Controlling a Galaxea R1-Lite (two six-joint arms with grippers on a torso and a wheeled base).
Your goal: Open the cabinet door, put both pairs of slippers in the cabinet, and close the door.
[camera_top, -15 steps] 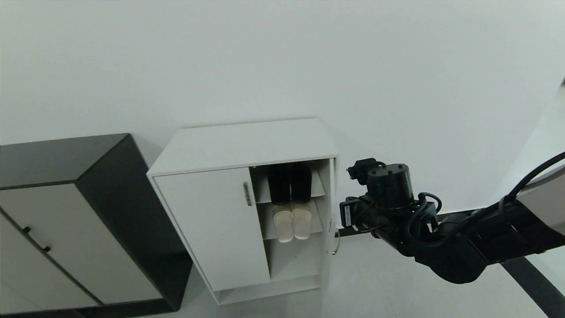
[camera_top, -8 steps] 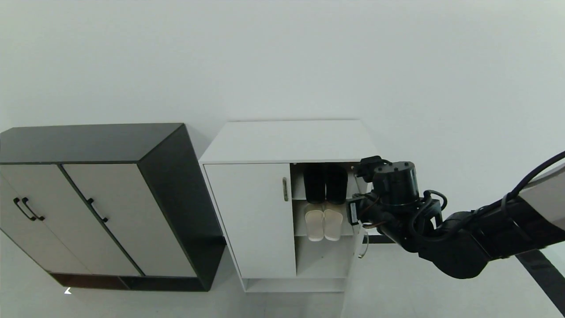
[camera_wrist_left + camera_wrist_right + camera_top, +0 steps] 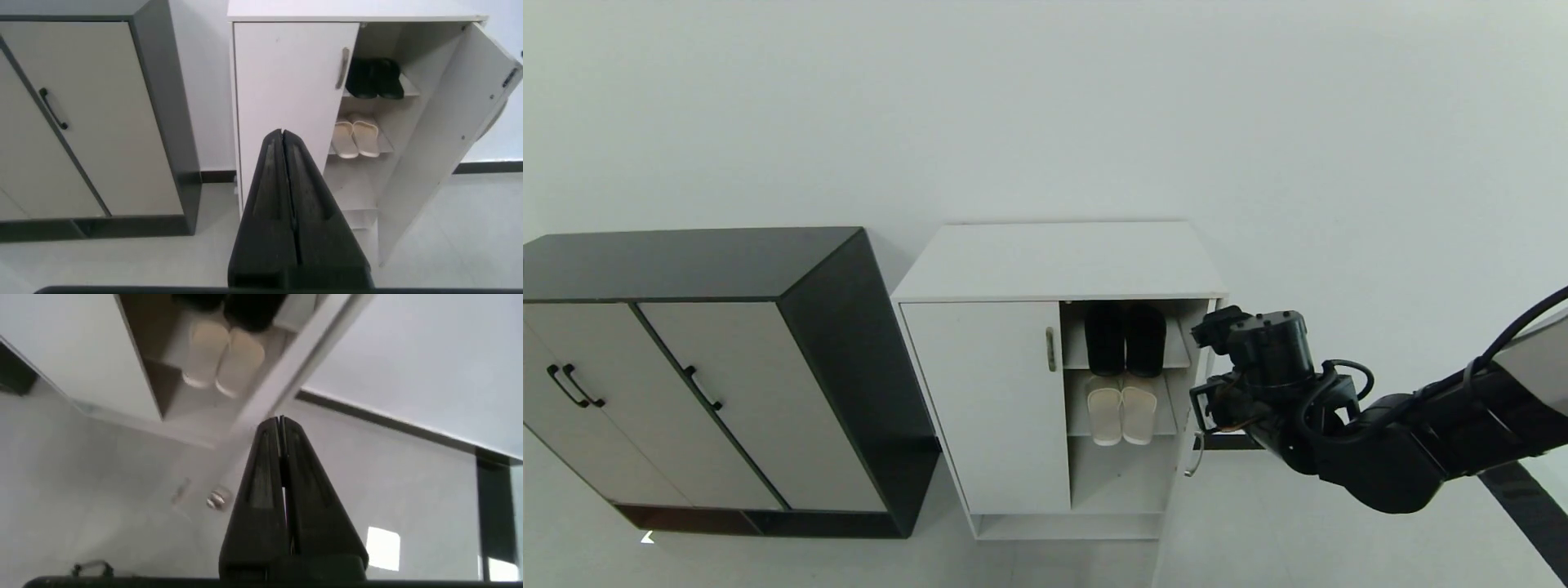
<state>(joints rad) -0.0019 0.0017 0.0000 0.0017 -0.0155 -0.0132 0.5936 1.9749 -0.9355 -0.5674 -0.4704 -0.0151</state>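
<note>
The white cabinet stands against the wall with its left door closed and its right door swung open. Inside, black slippers lie on the top shelf and white slippers on the shelf below. My right arm's wrist hangs just right of the open door's free edge, above its handle. The right gripper is shut and holds nothing, close to the door's edge. My left gripper is shut and empty, well back from the cabinet front.
A dark cabinet with three grey doors stands left of the white one, with a clear gap between them. Bare grey floor lies in front and to the right. A black strip runs along the floor at the right.
The head camera swung early on, bringing the dark cabinet fully into view. Since then my right arm has drawn slightly right and down, off the cabinet opening to outside the open door.
</note>
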